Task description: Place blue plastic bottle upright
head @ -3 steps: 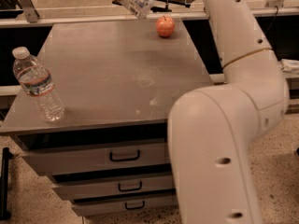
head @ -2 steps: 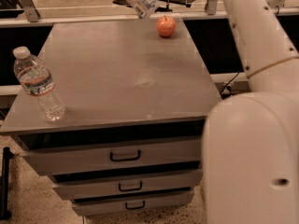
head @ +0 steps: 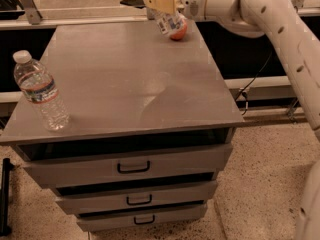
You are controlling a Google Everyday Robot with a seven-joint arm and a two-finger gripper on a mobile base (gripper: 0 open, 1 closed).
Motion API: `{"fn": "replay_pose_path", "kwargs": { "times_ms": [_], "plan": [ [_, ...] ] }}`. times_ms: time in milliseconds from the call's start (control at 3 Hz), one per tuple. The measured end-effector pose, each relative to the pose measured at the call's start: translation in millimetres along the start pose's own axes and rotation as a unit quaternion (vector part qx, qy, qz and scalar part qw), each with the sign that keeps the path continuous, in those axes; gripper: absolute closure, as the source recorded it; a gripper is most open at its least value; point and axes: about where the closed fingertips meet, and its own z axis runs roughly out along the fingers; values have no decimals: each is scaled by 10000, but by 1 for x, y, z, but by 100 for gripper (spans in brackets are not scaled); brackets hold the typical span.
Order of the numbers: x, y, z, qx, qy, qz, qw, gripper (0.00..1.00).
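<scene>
The blue plastic bottle [head: 167, 20], small and clear with a whitish label, hangs tilted in my gripper [head: 159, 1] above the far right part of the grey cabinet top [head: 125, 74]. Its middle is hidden by the cream fingers [head: 161, 2], which are shut on it. Its lower end hangs just in front of a red apple [head: 180, 30]. My white arm [head: 260, 9] reaches in from the right.
A larger clear ribbed bottle [head: 40, 91] with a red-and-blue band stands upright at the front left corner. The cabinet has three drawers [head: 132, 169] below. A metal rail [head: 80, 14] runs behind the cabinet. Speckled floor [head: 260, 184] lies to the right.
The arm has swung back and to the right, away from the camera, and the held bottle has dropped slightly toward the apple. The large bottle and apple stayed put.
</scene>
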Motion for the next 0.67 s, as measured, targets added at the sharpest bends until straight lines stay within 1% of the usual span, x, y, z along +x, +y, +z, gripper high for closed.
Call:
{"fn": "replay_pose_path", "kwargs": {
  "times_ms": [333, 667],
  "plan": [
    [7, 31, 18, -252, -715, 69, 9971, 100],
    [-22, 57, 35, -481, -1111, -196, 9924, 100]
  ]
}}
